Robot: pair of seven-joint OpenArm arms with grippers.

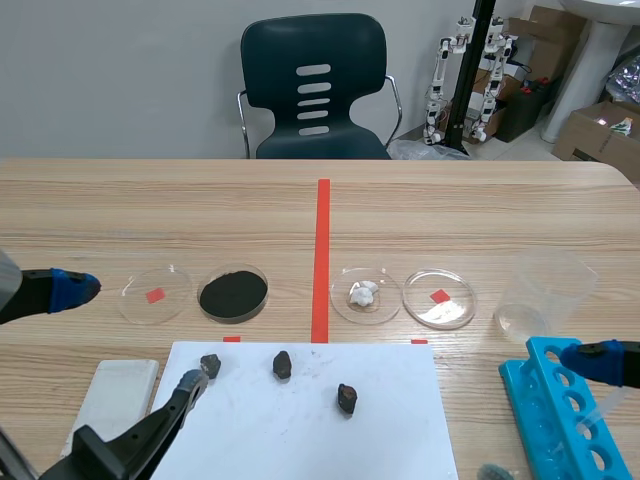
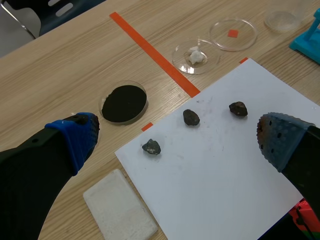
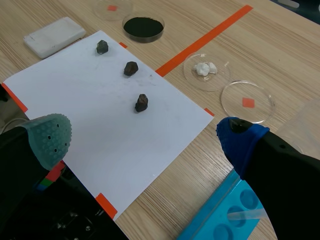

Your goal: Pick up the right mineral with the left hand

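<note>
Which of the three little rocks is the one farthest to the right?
The dark brown rock nearest the robot on the white paper; the middle rock and left rock sit farther back.

Minerals (image 1: 210,365) (image 1: 282,365) (image 1: 347,398): 3, on 1 white paper sheet (image 1: 300,435). At its 12 o'clock, petri dishes (image 1: 155,295): 4 (1 black powder (image 1: 233,294), 1 white lumps (image 1: 363,293), 2 bare). Beaker (image 1: 545,290): 1. Blue tube rack (image 1: 555,405): 1. White tile (image 1: 115,395): 1. Chair (image 1: 313,85): 1.

Wooden table (image 1: 150,210) — white sheet (image 1: 300,430), petri dishes (image 1: 440,298), beaker (image 1: 540,290), blue rack (image 1: 550,410)
</note>
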